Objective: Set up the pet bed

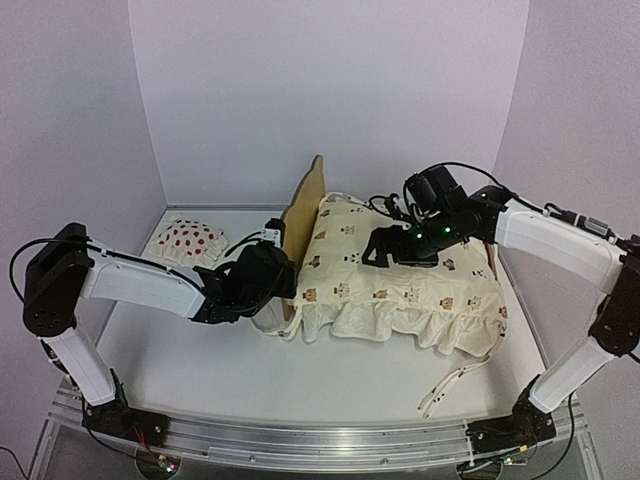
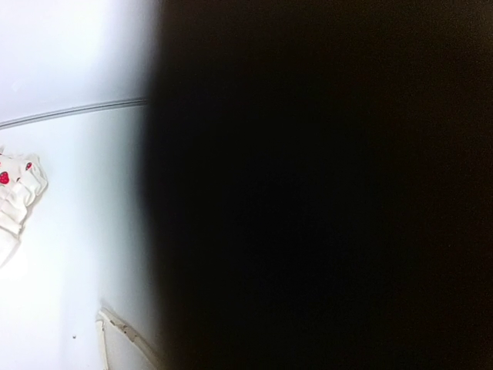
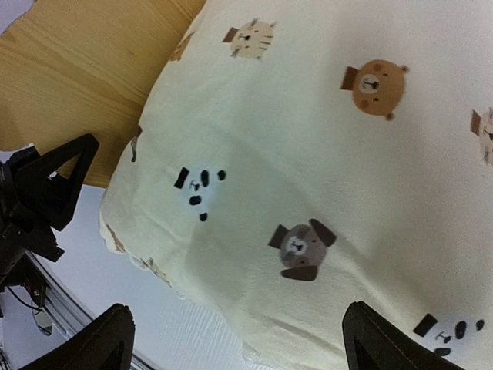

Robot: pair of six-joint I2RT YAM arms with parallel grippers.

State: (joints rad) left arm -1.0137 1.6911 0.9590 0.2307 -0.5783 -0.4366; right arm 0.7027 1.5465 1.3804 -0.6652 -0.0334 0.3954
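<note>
One strawberry-print pillow (image 1: 188, 240) is laid flat at far left on the white table (image 1: 200, 370). The left gripper (image 1: 272, 285) is seen right at the headboard of the pet bed (image 1: 303, 208). Whether it is closed cannot be told, as its own camera is mostly blacked out. The bed is set on the right half of the table and is draped by a cream animal-print cover (image 1: 400, 290). Above the cover, the right gripper (image 3: 239, 347) is held wide open and empty.

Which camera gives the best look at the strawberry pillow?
Top external: nearly all of the strawberry pillow shows, lying at far left. Left wrist catches only one ruffled corner at the frame edge; right wrist shows none of it.
</note>
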